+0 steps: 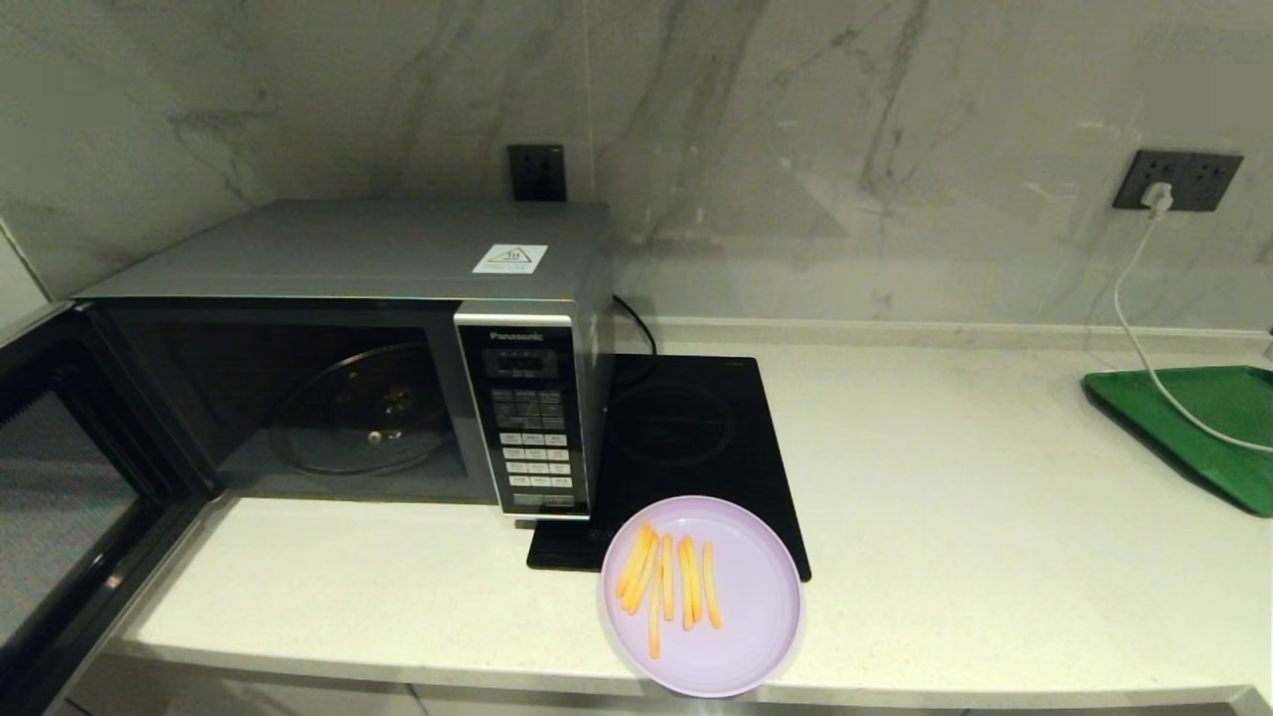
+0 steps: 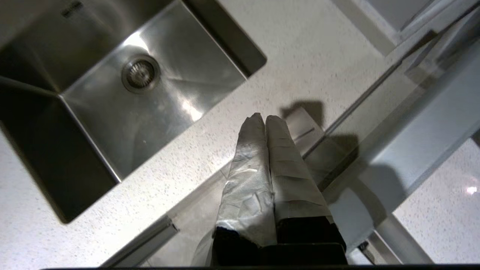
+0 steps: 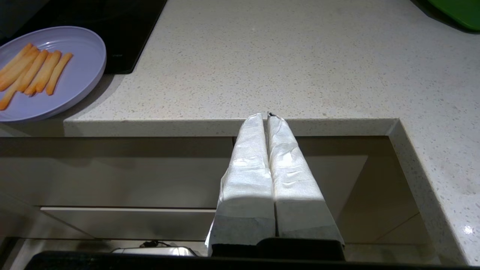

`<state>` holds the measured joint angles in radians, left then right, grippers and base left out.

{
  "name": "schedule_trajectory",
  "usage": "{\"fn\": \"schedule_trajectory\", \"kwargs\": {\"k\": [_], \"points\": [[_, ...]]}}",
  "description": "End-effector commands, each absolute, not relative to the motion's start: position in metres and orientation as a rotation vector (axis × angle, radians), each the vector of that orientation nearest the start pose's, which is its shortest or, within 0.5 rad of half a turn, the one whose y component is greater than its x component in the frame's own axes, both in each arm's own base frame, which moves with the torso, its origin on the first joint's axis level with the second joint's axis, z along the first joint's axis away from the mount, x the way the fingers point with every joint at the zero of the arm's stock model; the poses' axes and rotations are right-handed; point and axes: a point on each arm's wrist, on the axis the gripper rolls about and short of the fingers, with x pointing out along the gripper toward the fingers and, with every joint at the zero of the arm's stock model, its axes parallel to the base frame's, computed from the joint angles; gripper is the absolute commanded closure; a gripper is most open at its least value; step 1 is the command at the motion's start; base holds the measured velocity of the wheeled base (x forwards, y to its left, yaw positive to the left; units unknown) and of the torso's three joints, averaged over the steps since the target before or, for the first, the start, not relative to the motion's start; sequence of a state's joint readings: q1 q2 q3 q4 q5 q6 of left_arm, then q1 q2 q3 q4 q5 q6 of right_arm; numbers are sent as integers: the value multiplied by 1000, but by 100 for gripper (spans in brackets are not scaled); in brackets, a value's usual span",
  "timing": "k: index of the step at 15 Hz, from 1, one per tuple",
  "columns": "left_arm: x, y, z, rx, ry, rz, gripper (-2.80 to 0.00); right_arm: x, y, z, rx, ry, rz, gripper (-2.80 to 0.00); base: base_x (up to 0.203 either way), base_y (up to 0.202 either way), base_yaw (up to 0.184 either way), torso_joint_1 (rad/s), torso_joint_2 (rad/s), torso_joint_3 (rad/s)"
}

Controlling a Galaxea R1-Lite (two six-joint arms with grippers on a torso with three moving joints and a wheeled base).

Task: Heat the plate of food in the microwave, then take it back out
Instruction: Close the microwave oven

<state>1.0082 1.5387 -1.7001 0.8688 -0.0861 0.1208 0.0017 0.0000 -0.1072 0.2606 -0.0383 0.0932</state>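
Note:
The pale lilac plate (image 1: pixel 741 636) with thin orange-yellow fries (image 1: pixel 668 585) rests at the counter's front edge, partly on the black hob. It also shows in the right wrist view as the plate (image 3: pixel 75 80), off to one side of the fingers. The silver-grey Panasonic microwave (image 1: pixel 378 249) stands at the left with its dark door (image 1: pixel 70 497) swung wide open and the glass turntable (image 1: pixel 363 410) bare. My right gripper (image 3: pixel 267 116) is shut and empty, below the counter's front edge. My left gripper (image 2: pixel 265 118) is shut and empty, over the counter edge beside a steel sink (image 2: pixel 123 93).
A flat black induction hob (image 1: pixel 696 438) lies right of the microwave. A green tray (image 1: pixel 1208 418) sits at the far right with a white cable (image 1: pixel 1144 338) running across it from a wall socket (image 1: pixel 1177 180). Drawer fronts (image 3: pixel 112 172) lie under the counter.

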Motion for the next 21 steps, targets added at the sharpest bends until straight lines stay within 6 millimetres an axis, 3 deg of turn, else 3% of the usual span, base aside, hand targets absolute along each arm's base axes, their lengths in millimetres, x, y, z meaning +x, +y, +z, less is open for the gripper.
{"fn": "schedule_trajectory", "kwargs": {"k": [1, 6, 9, 15, 21], "points": [[125, 201, 318, -316, 741, 831, 0, -33, -1, 78, 90, 153, -44, 0, 0, 0, 0, 0, 0, 0], [127, 198, 297, -373, 811, 768, 0, -33, -1, 78, 90, 153, -44, 0, 0, 0, 0, 0, 0, 0], [128, 185, 293, -386, 816, 713, 0, -33, -1, 78, 90, 153, -42, 0, 0, 0, 0, 0, 0, 0], [136, 126, 297, -367, 788, 558, 0, -33, -1, 78, 90, 153, -44, 0, 0, 0, 0, 0, 0, 0], [144, 47, 289, -352, 837, 335, 0, -33, -1, 78, 90, 153, -42, 0, 0, 0, 0, 0, 0, 0]]}}
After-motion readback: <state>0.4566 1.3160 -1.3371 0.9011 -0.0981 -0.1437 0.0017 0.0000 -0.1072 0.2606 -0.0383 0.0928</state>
